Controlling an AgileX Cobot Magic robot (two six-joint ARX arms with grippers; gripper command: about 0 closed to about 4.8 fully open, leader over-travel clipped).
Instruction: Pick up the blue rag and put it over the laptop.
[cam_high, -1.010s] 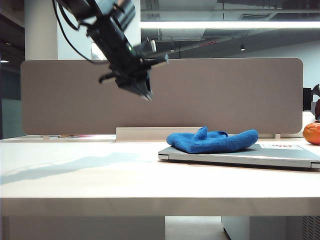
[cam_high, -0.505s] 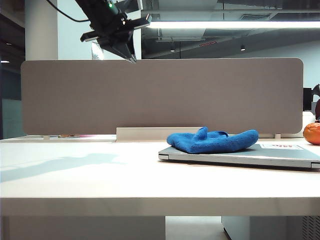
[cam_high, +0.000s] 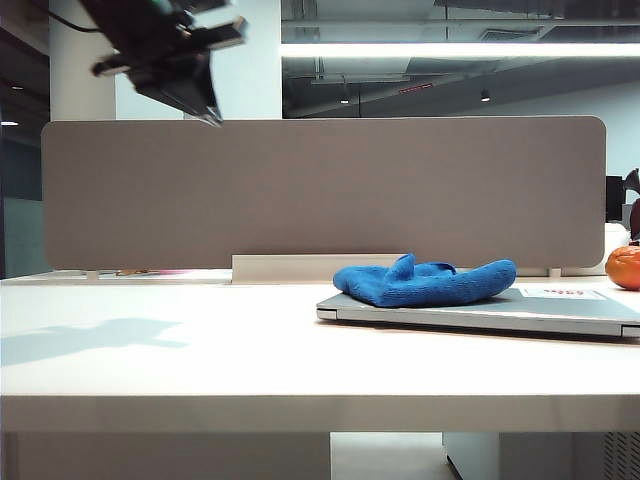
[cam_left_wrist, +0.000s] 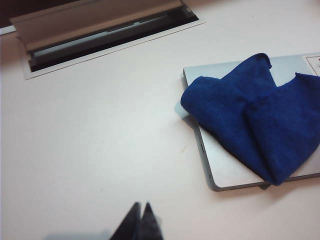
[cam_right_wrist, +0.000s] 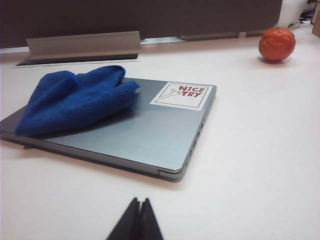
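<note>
The blue rag (cam_high: 425, 281) lies rumpled and fuzzy on the closed laptop (cam_high: 560, 312), bunched in soft folds over the lid's left end and lapping over that edge. The laptop is thin, flat, matte silver-grey, with rounded corners and a white sticker (cam_right_wrist: 180, 95) printed in red. It sits toward the right side of a smooth, pale table (cam_high: 200, 360). An orange fruit (cam_right_wrist: 276, 44), round and dimpled, rests near the table's back right corner. A slotted cable tray (cam_left_wrist: 105, 35) runs along the back edge, before a grey fabric partition (cam_high: 320, 190).

The left gripper (cam_high: 205, 108) hangs high above the table's left end, fingers pressed together, empty. The right gripper (cam_right_wrist: 138, 220) hovers low near the front edge, also pressed together, holding nothing.
</note>
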